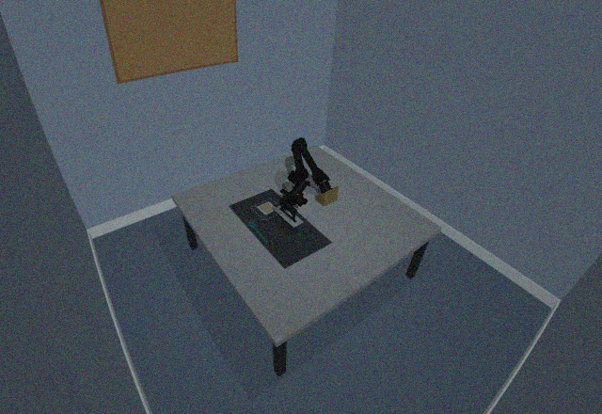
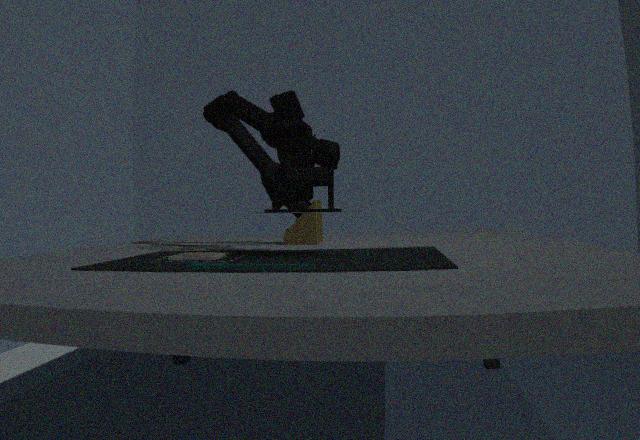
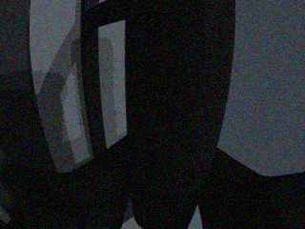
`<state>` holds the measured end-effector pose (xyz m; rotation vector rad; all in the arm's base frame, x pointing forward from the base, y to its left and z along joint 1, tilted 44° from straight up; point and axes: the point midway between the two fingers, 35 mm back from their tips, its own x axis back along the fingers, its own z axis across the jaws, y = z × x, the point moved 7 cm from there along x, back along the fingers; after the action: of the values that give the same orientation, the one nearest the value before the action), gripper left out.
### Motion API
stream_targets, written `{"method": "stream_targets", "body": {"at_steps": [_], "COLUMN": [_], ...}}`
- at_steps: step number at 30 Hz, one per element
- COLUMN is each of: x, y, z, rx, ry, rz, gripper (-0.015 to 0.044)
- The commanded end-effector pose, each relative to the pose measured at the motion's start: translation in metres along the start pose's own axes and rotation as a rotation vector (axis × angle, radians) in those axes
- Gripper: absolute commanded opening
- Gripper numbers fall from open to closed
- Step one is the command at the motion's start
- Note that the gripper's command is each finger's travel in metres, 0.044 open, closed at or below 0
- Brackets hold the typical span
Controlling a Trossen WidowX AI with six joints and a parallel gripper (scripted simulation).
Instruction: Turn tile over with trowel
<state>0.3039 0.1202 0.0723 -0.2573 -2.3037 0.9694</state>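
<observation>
The pale tile [image 1: 265, 208] [image 2: 196, 256] lies flat at the far end of the dark mat [image 1: 296, 248] [image 2: 372, 258]. I cannot tell which side is up. Teal dashes of the outline [image 1: 253, 227] [image 2: 206, 265] show on the mat beside it. My gripper [image 1: 290, 203] [image 2: 303, 198] is shut on the trowel [image 1: 294, 219] [image 2: 302, 210] and holds it level a little above the mat, to the right of the tile and apart from it.
A yellow wedge block [image 1: 326, 197] [image 2: 306, 229] stands on the grey table [image 1: 340, 273] [image 2: 320, 295] just behind the mat, close to the arm. The picture is dim and grainy.
</observation>
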Motion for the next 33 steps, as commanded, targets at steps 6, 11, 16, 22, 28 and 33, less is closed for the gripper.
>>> {"method": "stream_targets", "body": {"at_steps": [6, 11, 16, 22, 28, 33], "x": [-0.007, -0.020, -0.033, -0.048, -0.062, -0.072], "y": [0.007, 0.022, 0.037, 0.055, 0.072, 0.086], "z": [-0.007, -0.018, -0.028, -0.038, -0.044, -0.049], "rx": [0.067, 0.198, 0.318, 0.454, 0.586, 0.688], "ry": [0.014, 0.040, 0.062, 0.083, 0.096, 0.101], "rz": [-0.044, -0.134, -0.228, -0.347, -0.469, -0.575], "gripper": [0.0000, 0.0000, 0.0000, 0.0000, 0.0000, 0.0000]}}
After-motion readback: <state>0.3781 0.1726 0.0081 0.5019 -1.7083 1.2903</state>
